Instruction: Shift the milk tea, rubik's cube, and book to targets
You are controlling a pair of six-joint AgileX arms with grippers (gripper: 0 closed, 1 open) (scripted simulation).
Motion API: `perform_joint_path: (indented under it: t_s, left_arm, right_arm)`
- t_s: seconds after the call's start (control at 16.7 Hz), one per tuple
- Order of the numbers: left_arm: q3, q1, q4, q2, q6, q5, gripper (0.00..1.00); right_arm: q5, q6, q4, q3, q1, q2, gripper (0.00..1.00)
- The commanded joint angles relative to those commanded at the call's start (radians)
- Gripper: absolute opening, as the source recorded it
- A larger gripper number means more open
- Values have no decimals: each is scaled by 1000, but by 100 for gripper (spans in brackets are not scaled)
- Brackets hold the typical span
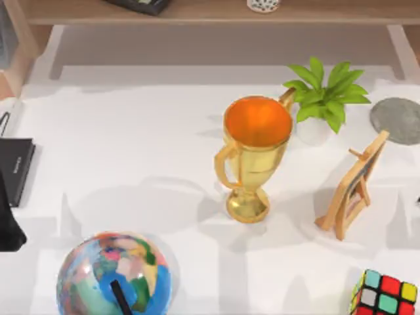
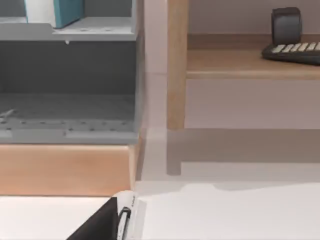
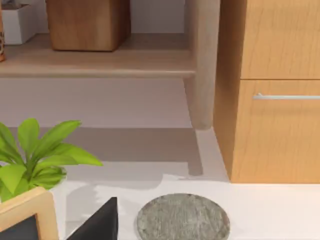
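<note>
the white table (image 1: 164, 164) carries a gold trophy (image 1: 252, 157) at its middle. the globe (image 1: 113, 275) sits toward the trophy's near left, the grey disc (image 1: 397, 119) off its far right, the rubik's cube (image 1: 384, 293) near right. either gripper's opening: cannot tell.

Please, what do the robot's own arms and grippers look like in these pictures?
Little of them can be seen. The left arm is a plain black mass at the left edge of the table. Each wrist view has a matte black wedge of its own gripper: the left gripper and the right gripper.
</note>
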State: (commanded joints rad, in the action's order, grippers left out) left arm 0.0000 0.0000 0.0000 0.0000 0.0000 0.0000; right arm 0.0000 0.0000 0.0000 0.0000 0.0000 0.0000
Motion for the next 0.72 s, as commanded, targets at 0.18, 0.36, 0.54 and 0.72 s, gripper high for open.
perform_joint_path:
  t_s: [0.18, 0.36, 0.54, 0.72]
  left_arm:
    - [0, 0, 0, 0, 0, 0, 100]
    - [0, 0, 0, 0, 0, 0, 100]
    - [0, 0, 0, 0, 0, 0, 100]
    - [0, 0, 0, 0, 0, 0, 100]
  right_arm:
    - [4, 0, 5, 9, 4, 10, 100]
    - [39, 0, 47, 90, 40, 104, 100]
    - [105, 0, 117, 232, 102, 292, 100]
    - [192, 1, 205, 412, 181, 557, 100]
